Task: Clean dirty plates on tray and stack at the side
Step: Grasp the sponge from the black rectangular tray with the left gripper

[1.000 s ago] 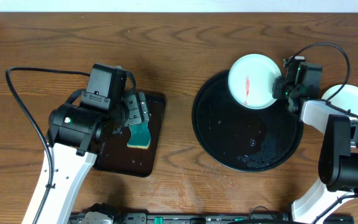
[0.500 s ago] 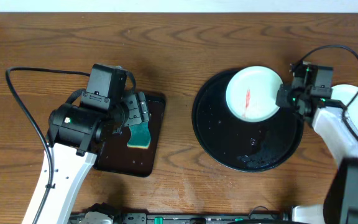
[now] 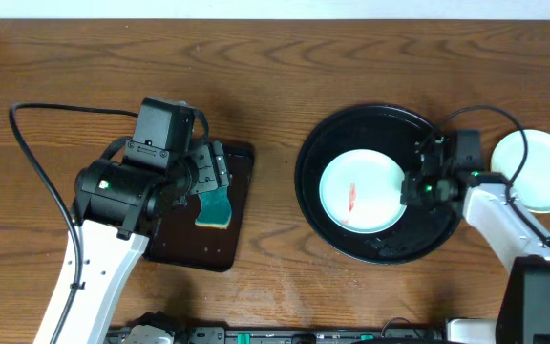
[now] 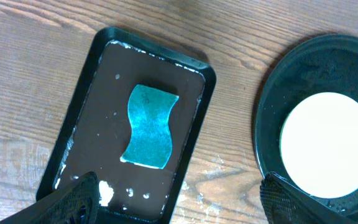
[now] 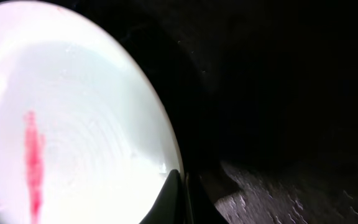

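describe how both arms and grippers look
Both have white links, black joint housings and a looping black cable. The left arm has a boxy black wrist block and a small green light; its fingers are black and textured. The right gripper is black with green lights.

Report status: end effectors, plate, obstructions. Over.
Left end effector open above the blue sponge. Right end effector shut on the red-smeared plate, mid black tray. Nothing in the way seen.

White plate [image 3: 361, 191] red-streaked; black tray [image 3: 370, 124]; teal sponge [image 3: 214, 208].
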